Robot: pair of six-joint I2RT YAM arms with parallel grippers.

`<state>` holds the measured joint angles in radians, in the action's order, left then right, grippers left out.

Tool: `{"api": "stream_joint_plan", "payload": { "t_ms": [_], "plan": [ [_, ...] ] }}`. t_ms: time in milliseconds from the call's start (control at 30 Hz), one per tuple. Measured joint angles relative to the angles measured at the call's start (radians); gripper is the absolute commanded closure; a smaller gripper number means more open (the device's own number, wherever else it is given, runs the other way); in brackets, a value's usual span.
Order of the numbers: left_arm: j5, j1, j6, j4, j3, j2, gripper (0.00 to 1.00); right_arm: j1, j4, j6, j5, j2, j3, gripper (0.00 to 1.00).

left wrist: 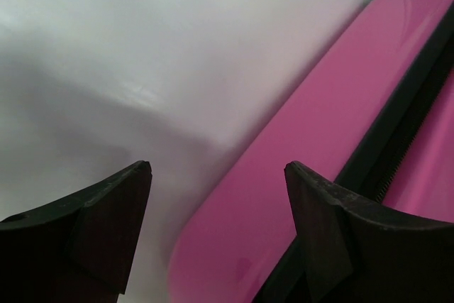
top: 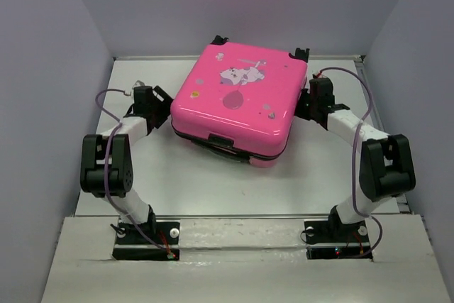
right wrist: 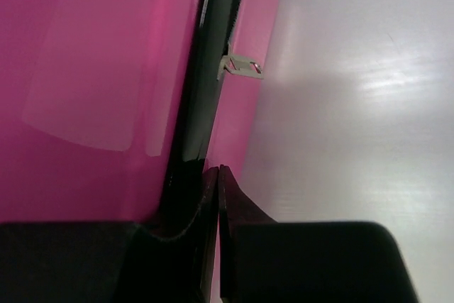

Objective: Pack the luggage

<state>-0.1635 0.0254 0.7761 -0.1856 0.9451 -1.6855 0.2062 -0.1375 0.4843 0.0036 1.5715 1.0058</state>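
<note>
Suitcase [top: 237, 101]: pink, hard-shelled, lying flat with the printed shell up, at the 12 o'clock end of the tabletop [top: 213, 182]. It is turned slightly, so its corners do not line up with the tabletop edges. The two wheels [top: 301, 53] on its far edge sit close to the back wall. A black zip band runs around the rim, and the shells are closed or very nearly closed.

Left gripper [left wrist: 216, 168]: at the 9 o'clock side of the suitcase, jaws spread wide and holding nothing. In the left wrist view, the rounded pink edge passes beside the right-hand finger, with both pink shell and bare tabletop between the fingers.

Right gripper [right wrist: 218, 169]: at the 3 o'clock side, jaws fully closed, with the tips against the black zip band. Nothing can be seen between them. A metal zip pull [right wrist: 241, 67] hangs on the band just beyond the tips.

Free room: a broad bare strip of tabletop at 6 o'clock, between the suitcase and the arm bases. At 9 and 3 o'clock, narrower strips run to the side walls, and each has a forearm in it.
</note>
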Motion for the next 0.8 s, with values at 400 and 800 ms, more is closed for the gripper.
{"api": "stream_joint_plan", "payload": {
  "t_ms": [400,800],
  "plan": [
    [0.185,0.089,-0.013,0.061,-0.456,0.602,0.13,-0.059,0.014,-0.086,-0.299,0.393,0.429,0.34],
    [0.251,0.153,-0.099,0.356,-0.360,0.783,0.09,-0.068,-0.242,-0.121,-0.230,0.391,0.598,0.00]
  ]
}}
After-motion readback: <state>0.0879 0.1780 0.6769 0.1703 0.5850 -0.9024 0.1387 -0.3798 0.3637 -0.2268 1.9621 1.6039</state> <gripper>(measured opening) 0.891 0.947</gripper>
